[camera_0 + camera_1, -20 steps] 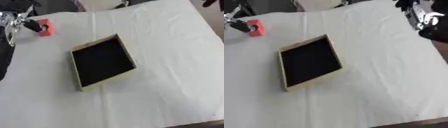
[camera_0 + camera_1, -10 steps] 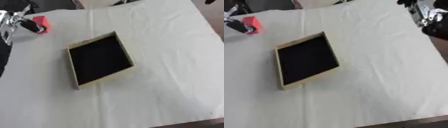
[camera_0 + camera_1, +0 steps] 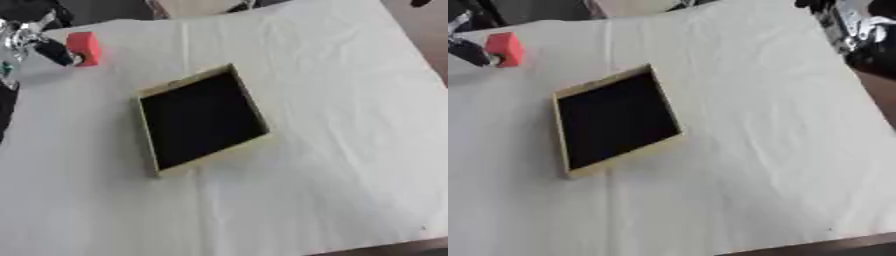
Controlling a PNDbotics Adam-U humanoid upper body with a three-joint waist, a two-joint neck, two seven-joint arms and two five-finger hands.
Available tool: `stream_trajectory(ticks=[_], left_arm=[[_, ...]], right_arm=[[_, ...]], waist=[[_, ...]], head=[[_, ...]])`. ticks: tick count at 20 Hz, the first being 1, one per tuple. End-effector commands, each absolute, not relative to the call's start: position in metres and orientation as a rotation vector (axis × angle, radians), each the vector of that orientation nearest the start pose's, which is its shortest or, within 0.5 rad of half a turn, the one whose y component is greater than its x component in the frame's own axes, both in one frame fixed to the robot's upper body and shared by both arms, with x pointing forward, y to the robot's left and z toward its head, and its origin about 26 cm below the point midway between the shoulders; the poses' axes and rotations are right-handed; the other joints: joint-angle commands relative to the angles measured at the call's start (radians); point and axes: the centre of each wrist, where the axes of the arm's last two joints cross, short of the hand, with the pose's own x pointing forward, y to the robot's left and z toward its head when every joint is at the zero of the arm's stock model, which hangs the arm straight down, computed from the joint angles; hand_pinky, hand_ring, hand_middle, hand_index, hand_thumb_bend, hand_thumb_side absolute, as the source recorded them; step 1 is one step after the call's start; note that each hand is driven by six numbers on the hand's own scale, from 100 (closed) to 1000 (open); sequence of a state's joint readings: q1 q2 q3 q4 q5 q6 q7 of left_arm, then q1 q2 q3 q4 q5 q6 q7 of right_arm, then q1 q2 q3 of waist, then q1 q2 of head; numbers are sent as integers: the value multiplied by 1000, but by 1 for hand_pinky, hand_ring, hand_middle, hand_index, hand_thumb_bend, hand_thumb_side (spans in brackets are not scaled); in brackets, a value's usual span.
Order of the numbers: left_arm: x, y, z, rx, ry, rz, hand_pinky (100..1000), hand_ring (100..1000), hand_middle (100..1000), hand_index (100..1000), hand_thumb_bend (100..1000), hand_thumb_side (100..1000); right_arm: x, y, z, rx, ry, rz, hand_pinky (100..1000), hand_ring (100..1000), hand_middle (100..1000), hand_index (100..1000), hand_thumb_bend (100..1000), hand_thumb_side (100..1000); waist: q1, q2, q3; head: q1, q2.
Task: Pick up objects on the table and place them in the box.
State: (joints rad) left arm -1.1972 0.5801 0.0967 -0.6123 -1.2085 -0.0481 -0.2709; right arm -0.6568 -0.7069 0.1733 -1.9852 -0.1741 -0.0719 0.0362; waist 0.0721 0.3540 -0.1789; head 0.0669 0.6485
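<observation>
Left hand [image 3: 35, 42]: black fingers, silver metallic joints and linkages catching light; a small green spot at the picture's left edge beneath the hand; dark black arm section along the left edge lower down. Right hand [image 3: 857, 30]: black housing with silver-white metal parts, glossy highlights on curved pieces, dark bulk toward the picture's edge. No legible markings, cables or screws.
</observation>
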Motion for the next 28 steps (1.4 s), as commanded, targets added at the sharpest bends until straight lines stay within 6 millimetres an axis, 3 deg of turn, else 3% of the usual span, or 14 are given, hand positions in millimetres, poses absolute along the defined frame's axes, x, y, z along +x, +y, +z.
stream_trajectory(ticks=[1, 9, 15, 19, 24, 28], left_arm=[[488, 382, 307, 1347, -1191, -1071, 847, 836, 818, 887, 435, 214], [487, 382, 306, 1361, -1202, -1053, 850, 850, 856, 890, 432, 218], [488, 381, 301, 1376, -1195, -1049, 846, 837, 836, 882, 419, 210], [489, 380, 299, 1368, -1184, -1057, 810, 762, 731, 819, 328, 151], [489, 379, 301, 1395, -1183, -1056, 761, 644, 557, 710, 143, 100], [488, 378, 304, 1423, -1212, -1052, 749, 619, 527, 684, 145, 100]], right_arm=[[302, -242, 323, 161, 3357, -1226, 567, 625, 740, 970, 100, 411], [302, -242, 323, 164, 3355, -1217, 567, 624, 739, 970, 100, 410], [302, -242, 324, 161, 3354, -1215, 566, 624, 738, 970, 100, 408], [302, -242, 324, 161, 3352, -1212, 567, 624, 738, 970, 100, 409], [302, -242, 324, 158, 3354, -1212, 568, 624, 738, 970, 100, 410], [302, -242, 324, 157, 3356, -1215, 569, 625, 739, 970, 100, 411]], waist=[[-6, -14, -2], [-6, 6, -7], [-6, 17, -9], [-6, 19, -9], [-6, 12, -6], [-7, -4, 0]], head=[[-3, -14], [-6, -18], [-8, -21], [-8, -21], [-8, -19], [-9, -15]])
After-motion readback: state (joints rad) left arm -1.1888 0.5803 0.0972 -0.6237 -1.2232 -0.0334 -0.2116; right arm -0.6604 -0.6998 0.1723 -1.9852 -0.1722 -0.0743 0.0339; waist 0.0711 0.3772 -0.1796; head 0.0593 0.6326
